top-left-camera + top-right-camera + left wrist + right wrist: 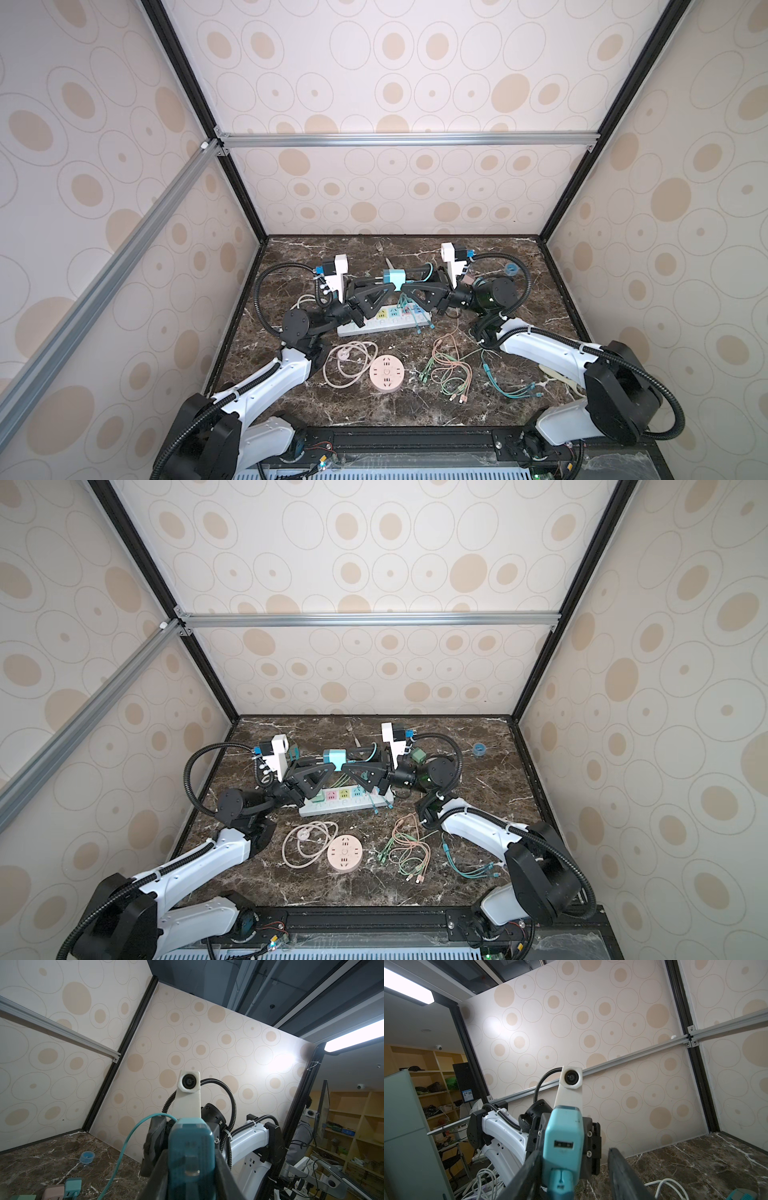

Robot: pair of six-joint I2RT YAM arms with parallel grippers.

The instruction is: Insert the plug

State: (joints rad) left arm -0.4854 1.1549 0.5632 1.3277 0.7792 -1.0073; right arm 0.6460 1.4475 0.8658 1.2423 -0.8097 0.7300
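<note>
- The dark, white-veined marble tabletop [519, 291] is lying between spotted beige walls, with a white power strip [386, 322] resting flat under both grippers.
- The left gripper [388, 289] is clamping the boxy, smooth teal USB charger [392, 277] in mid-air, probably to brace it.
- The right gripper [409, 287] is straddling the teal USB plug [560, 1182] at the charger's face. Its jaws are standing partly apart, with one finger clear of the plug.
</note>
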